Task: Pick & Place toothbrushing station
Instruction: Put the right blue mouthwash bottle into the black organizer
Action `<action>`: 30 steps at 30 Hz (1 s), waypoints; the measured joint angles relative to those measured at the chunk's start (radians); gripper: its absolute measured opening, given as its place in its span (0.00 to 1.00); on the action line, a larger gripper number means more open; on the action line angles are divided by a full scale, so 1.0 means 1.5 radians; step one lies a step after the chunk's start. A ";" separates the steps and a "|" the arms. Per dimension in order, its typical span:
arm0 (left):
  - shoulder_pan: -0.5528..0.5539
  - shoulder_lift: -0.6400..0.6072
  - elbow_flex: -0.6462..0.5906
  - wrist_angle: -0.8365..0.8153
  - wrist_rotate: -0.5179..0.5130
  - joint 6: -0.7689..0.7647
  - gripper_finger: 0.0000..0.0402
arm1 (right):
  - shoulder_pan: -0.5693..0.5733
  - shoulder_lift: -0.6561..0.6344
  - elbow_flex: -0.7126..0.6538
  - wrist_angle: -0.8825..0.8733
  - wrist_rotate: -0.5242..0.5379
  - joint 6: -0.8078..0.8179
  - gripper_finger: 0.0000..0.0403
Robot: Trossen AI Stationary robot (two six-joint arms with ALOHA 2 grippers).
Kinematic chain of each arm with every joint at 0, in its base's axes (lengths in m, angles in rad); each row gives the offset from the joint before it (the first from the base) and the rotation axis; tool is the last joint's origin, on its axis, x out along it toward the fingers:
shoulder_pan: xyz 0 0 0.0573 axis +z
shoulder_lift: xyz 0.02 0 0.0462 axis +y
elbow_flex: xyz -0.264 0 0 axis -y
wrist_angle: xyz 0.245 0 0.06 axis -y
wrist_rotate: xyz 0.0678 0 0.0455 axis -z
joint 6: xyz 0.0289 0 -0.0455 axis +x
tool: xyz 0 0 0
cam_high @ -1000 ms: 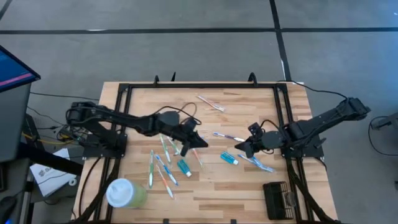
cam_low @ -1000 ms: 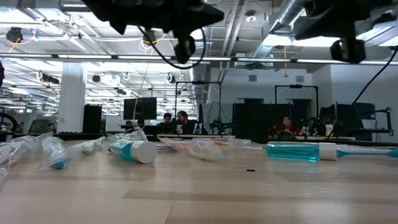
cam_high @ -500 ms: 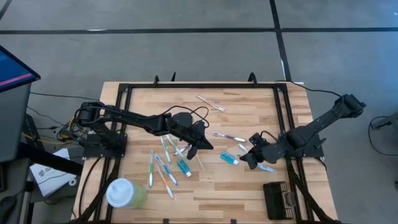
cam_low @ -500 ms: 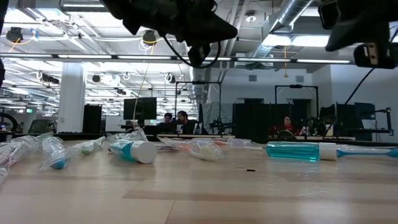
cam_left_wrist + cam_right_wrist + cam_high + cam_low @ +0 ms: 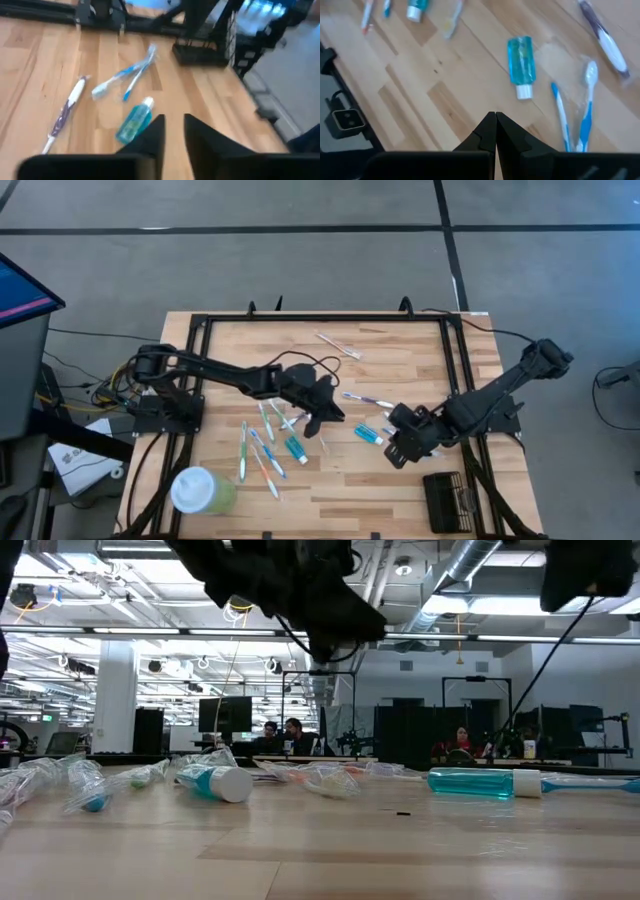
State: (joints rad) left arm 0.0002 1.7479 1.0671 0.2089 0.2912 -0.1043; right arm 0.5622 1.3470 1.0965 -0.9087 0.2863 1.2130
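The toothbrushing station [image 5: 447,500], a small black slotted holder, stands at the table's near right corner; the left wrist view shows it [image 5: 202,52] farther off. My left gripper [image 5: 325,416] hovers over the table's middle, its fingers [image 5: 174,127] a little apart with nothing between them. A blue bottle [image 5: 134,122] lies just beyond them. My right gripper [image 5: 396,454] hangs shut [image 5: 495,122] above bare wood, left of and farther back than the station.
A second blue bottle [image 5: 296,448] and several wrapped toothbrushes [image 5: 262,450] lie left of centre. More brushes [image 5: 415,442] lie by the right gripper. A pale green cup with a white lid [image 5: 203,490] stands near left. A black frame [image 5: 325,317] rims the table.
My right gripper has swung from beside the blue bottle toward the table's near edge and tipped more steeply downward, staying shut. My left gripper has reached a little farther toward the table's right and sunk slightly. Nothing on the table has moved.
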 joint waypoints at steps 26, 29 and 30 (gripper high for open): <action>-0.008 0.197 0.161 -0.053 -0.009 0.259 0.58 | 0.143 -0.007 0.006 -0.018 0.127 0.167 0.00; -0.009 0.230 0.198 -0.066 -0.021 0.259 0.58 | 0.153 -0.007 0.006 -0.020 0.126 0.179 0.00; -0.010 0.242 0.211 -0.073 -0.022 0.260 0.58 | 0.154 -0.007 0.006 -0.021 0.126 0.183 0.00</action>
State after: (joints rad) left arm -0.0151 2.1108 1.3839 0.0988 0.2585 0.2852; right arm 0.7929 1.3365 1.1057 -0.9405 0.4746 1.4869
